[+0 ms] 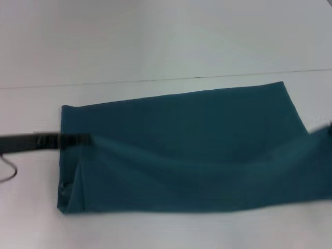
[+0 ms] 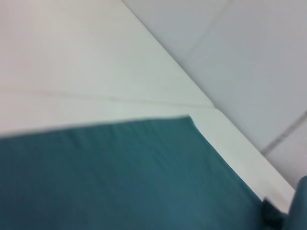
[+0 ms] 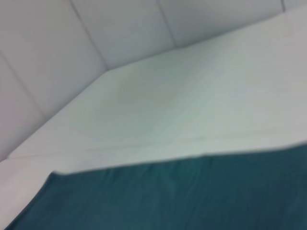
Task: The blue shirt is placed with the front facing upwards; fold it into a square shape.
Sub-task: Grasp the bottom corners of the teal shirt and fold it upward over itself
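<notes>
The blue shirt (image 1: 197, 124) lies on the white table as a long teal band with no lettering showing. It also fills the lower part of the left wrist view (image 2: 120, 177) and the right wrist view (image 3: 192, 196). My left gripper (image 1: 85, 140) reaches in from the left as a dark bar and is shut on the shirt's near edge, which rises off the table there. My right gripper (image 1: 328, 127) sits at the frame's right edge, shut on the same raised edge. A ridge of cloth stretches between them. The left wrist view shows the right gripper (image 2: 273, 213) far off with cloth draped at it.
The white table (image 1: 155, 228) extends all around the shirt, with a thin seam line (image 1: 155, 79) running across behind it. A dark cable loop (image 1: 9, 171) hangs under my left arm. Pale tiled surfaces (image 2: 249, 57) lie beyond the table's edge.
</notes>
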`<act>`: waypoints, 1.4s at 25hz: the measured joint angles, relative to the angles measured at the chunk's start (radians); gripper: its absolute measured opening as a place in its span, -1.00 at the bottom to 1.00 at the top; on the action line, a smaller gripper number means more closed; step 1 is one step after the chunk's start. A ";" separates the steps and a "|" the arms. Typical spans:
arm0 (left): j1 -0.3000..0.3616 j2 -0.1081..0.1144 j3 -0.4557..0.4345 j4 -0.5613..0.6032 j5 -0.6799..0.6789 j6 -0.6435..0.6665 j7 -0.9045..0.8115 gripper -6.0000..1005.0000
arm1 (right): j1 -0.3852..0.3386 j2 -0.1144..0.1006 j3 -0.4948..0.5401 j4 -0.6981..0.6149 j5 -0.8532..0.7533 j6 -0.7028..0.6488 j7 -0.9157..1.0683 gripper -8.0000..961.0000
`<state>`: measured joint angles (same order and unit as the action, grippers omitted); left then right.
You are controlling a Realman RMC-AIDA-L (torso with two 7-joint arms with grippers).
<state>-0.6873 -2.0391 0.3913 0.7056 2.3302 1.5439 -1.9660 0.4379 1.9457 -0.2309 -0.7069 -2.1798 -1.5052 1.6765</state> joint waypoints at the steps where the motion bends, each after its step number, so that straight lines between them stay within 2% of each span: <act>1: -0.019 0.002 0.002 -0.012 0.000 -0.043 -0.011 -0.99 | 0.027 0.000 -0.002 0.004 0.000 0.033 0.004 -0.96; 8: -0.096 -0.003 0.002 -0.067 -0.019 -0.320 -0.051 -0.99 | 0.174 0.006 -0.049 0.053 -0.001 0.293 0.011 -0.96; 13: -0.137 -0.017 0.008 -0.111 -0.038 -0.515 -0.046 -0.99 | 0.256 0.013 -0.113 0.149 0.004 0.512 -0.009 -0.96; 16: -0.163 -0.029 0.023 -0.143 -0.047 -0.633 -0.017 -0.99 | 0.299 0.027 -0.148 0.205 0.006 0.660 -0.020 -0.96; 21: -0.195 -0.056 0.030 -0.171 -0.062 -0.746 0.042 -0.98 | 0.344 0.059 -0.188 0.251 0.007 0.854 -0.036 -0.96; 26: -0.230 -0.069 0.032 -0.202 -0.075 -0.819 0.094 -0.98 | 0.362 0.074 -0.194 0.252 0.023 0.912 -0.063 -0.96; 35: -0.245 -0.071 0.032 -0.209 -0.106 -0.842 0.109 -0.98 | 0.365 0.060 -0.196 0.248 0.070 0.917 -0.068 -0.96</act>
<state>-0.9328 -2.1102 0.4235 0.4968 2.2238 0.7016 -1.8573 0.8031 2.0056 -0.4265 -0.4593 -2.1096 -0.5886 1.6087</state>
